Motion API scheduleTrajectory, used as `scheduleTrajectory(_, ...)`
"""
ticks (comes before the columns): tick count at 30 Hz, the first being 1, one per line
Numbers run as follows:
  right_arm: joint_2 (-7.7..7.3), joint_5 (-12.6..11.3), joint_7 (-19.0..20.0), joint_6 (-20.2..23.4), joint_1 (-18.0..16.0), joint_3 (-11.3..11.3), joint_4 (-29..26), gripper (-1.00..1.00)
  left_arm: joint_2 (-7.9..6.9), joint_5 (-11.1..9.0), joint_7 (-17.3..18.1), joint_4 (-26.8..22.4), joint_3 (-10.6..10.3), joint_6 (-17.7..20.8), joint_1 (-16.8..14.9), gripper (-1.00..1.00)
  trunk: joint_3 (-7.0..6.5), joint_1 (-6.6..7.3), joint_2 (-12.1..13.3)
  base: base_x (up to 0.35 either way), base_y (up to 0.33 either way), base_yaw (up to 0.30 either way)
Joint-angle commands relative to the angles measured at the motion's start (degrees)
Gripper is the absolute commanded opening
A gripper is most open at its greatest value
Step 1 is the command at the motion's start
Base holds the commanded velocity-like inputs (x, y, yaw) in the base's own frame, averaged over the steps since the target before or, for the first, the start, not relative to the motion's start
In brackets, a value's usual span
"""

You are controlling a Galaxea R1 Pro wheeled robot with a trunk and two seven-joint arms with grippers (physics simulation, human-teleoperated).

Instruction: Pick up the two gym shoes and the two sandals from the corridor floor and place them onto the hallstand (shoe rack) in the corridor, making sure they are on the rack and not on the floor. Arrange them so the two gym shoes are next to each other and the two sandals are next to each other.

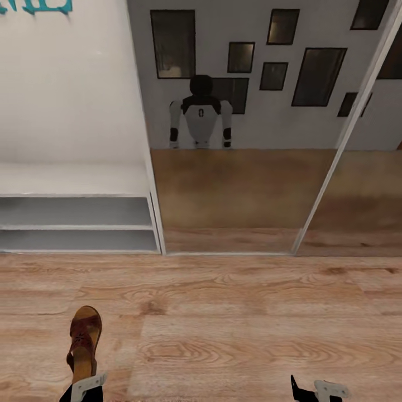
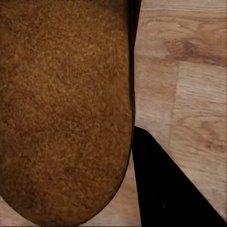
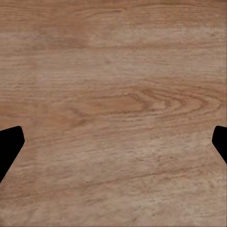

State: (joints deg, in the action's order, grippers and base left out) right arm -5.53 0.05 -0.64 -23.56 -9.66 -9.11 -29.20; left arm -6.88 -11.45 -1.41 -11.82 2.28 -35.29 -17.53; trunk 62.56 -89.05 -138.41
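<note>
Grippers low at my front, I stand over the floor (image 1: 234, 324) with a sandal (image 1: 84, 343) at my left gripper (image 1: 84, 387). In the left wrist view the tan insole (image 2: 61, 109) is pressed close against the lens with one dark finger (image 2: 165, 189) beside it; whether that gripper is clamped on the sandal or merely hovering at its heel I cannot tell. My right gripper (image 1: 315, 389) hangs with fingers (image 3: 9, 144) spread wide over bare planks, holding nothing.

Risk, as I judge it: if the hold on the heel is shallow, the sandal could pivot or drop when I lift it, and a slim strap gives little to bite on. The white rack (image 1: 78, 215) ahead on my left sits under teal lettering (image 1: 36, 6), which suggests it is the stand I want, so setting the sandal there would be right.

Room to move is generous across the open planks to my right. Ahead, the mirror doors (image 1: 240, 167) and their frame meet the floor just beside the rack's corner; that corner and the bottom rail are the edges to keep clear of when turning.
</note>
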Motion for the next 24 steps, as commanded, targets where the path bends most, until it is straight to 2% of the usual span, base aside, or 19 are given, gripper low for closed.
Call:
scheduleTrajectory(1,0.00,0.0,-0.1,-0.2,0.0,0.0,0.0,1.00,0.02,0.3,-0.1,0.1,0.2,-0.1,0.0,-1.00,0.08,0.01,0.0,0.000,0.000,0.272)
scheduleTrajectory(24,0.01,0.0,-0.1,-0.2,0.0,0.0,0.0,1.00,0.02,0.4,-0.1,0.1,0.2,0.0,-0.1,-1.00,0.60,0.01,0.0,0.000,0.000,0.272)
